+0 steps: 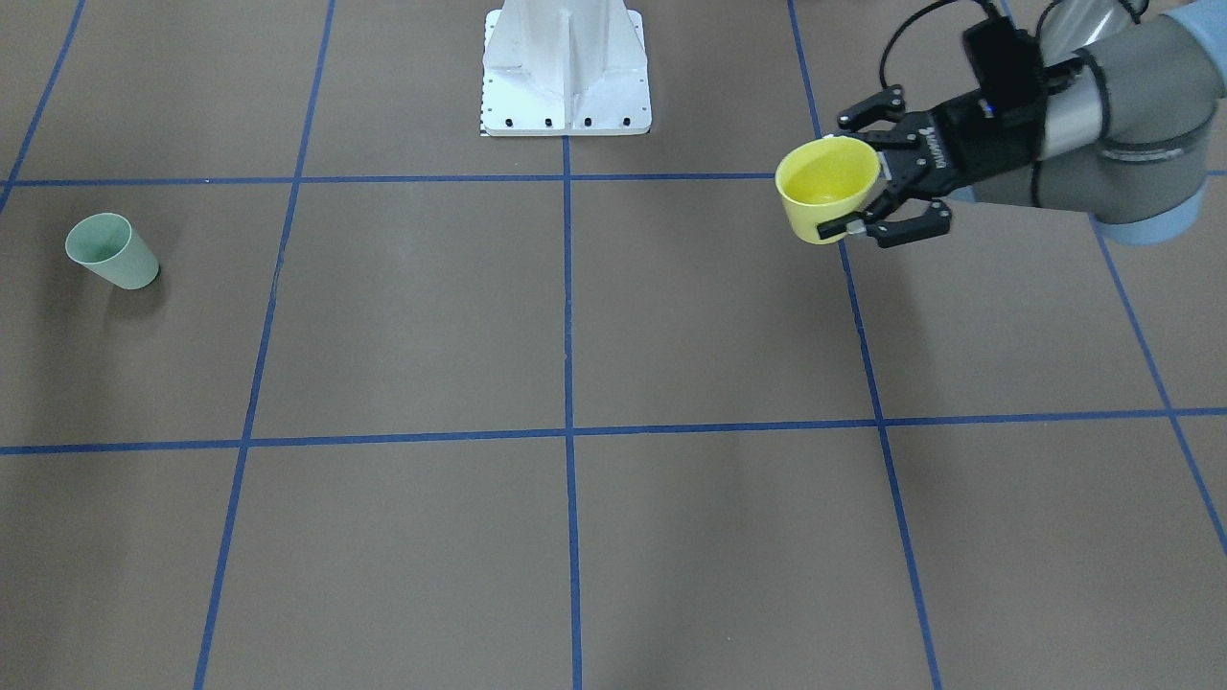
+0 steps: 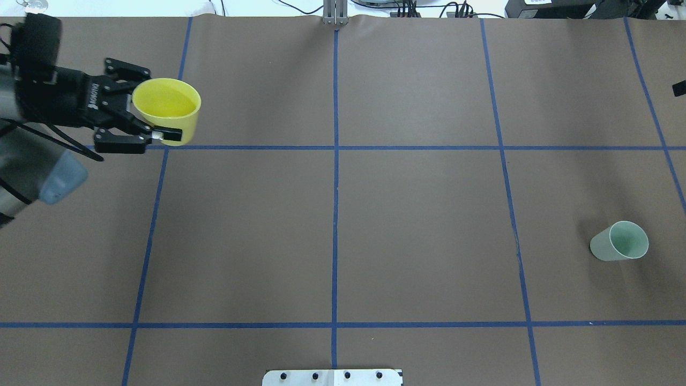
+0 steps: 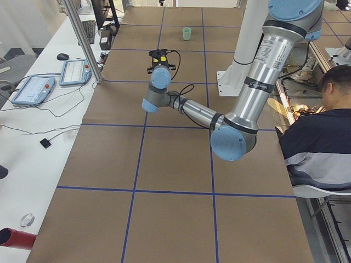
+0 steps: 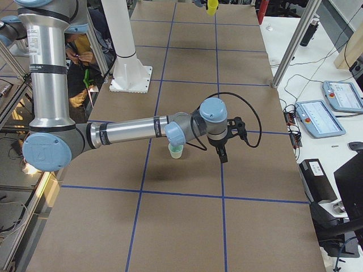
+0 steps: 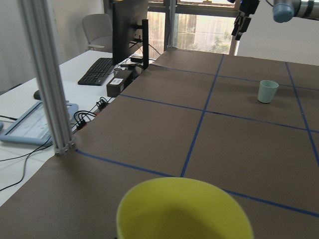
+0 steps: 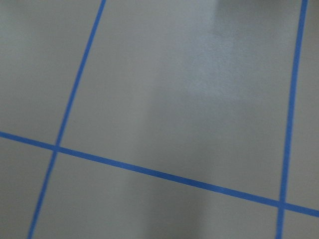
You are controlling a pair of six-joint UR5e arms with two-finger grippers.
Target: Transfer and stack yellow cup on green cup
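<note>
My left gripper (image 1: 847, 178) is shut on the yellow cup (image 1: 827, 187) and holds it upright, mouth up, above the table at my far left. It also shows in the overhead view (image 2: 166, 107), and its rim fills the bottom of the left wrist view (image 5: 184, 209). The green cup (image 2: 619, 242) stands upright on the table at my right, far from the yellow one, and also shows in the front view (image 1: 113, 251). My right gripper (image 4: 223, 151) hangs above the table close to the green cup (image 4: 176, 150). It is open.
Blue tape lines split the brown table (image 2: 418, 225) into squares. The white robot base (image 1: 566, 67) stands at the table's near edge. An aluminium post (image 5: 47, 74) and control tablets (image 3: 33, 90) stand beyond the far edge. A seated person (image 3: 323, 126) is beside the robot.
</note>
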